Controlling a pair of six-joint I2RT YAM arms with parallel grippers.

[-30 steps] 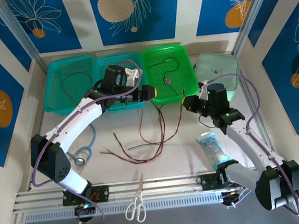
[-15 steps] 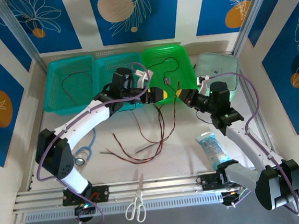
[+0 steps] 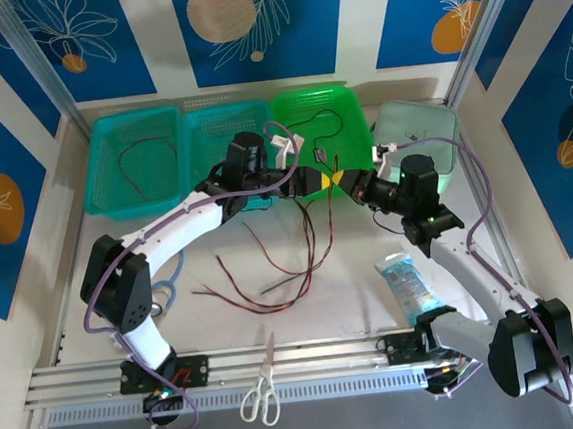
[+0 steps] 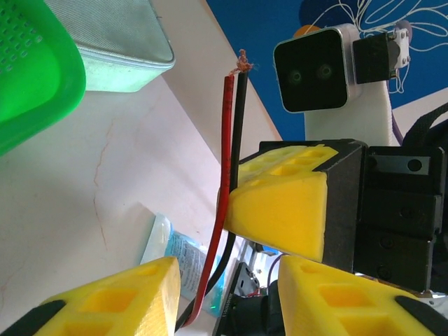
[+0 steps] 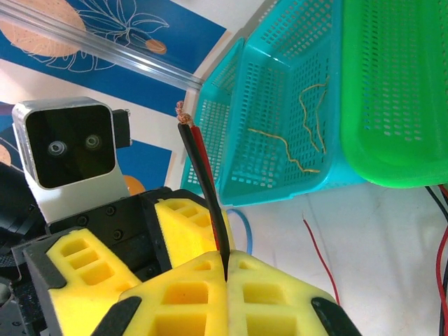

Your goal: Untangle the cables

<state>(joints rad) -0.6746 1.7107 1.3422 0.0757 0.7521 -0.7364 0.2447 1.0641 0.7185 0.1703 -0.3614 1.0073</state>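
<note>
Three baskets stand in a row along the far edge of the desk [image 3: 355, 304]: the left basket [image 3: 113, 179], the middle basket [image 3: 204, 131] and the right basket [image 3: 343, 119], with neighbouring walls touching. A tub [image 3: 424, 127] sits just right of the row. Cables [image 3: 272, 276] sprawl on the middle of the desk, in front of the baskets, and a further one lies inside each basket. At the right basket's near rim, left of the tub, the left fingers [image 3: 329, 180] and the right fingers [image 3: 347, 181] meet. Two cable ends stand side by side there, pinched between the right fingers and passing through the gap between the left fingers. A packet [image 3: 405, 282] lies right of the sprawl. Scissors [image 3: 261, 382] lie at the near edge, in front of it.
</note>
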